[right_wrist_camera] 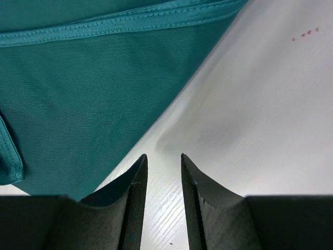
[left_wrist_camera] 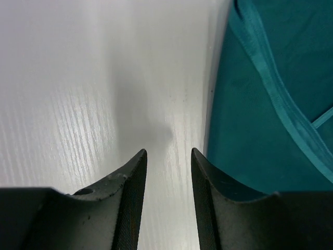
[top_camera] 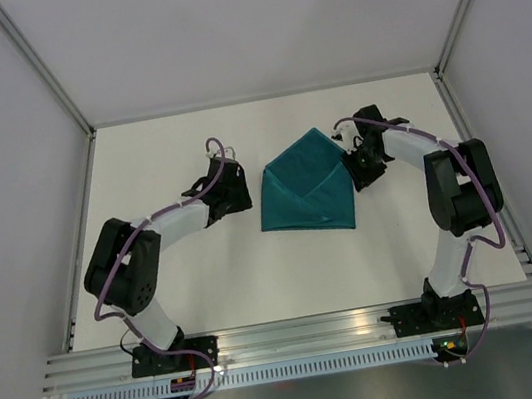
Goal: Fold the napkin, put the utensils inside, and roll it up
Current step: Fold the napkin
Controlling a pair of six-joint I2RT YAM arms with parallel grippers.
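Napkin (top_camera: 306, 193) folded to a point, mid-frame on table (top_camera: 209, 289). Left gripper (left_wrist_camera: 169, 153) just left of cloth: jaws narrowly parted, empty. Right gripper (right_wrist_camera: 164, 158) at cloth's right edge: jaws narrow, seemingly gripping nothing.

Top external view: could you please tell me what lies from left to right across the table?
Black left end effector → folded teal-green cloth napkin → black right end effector.
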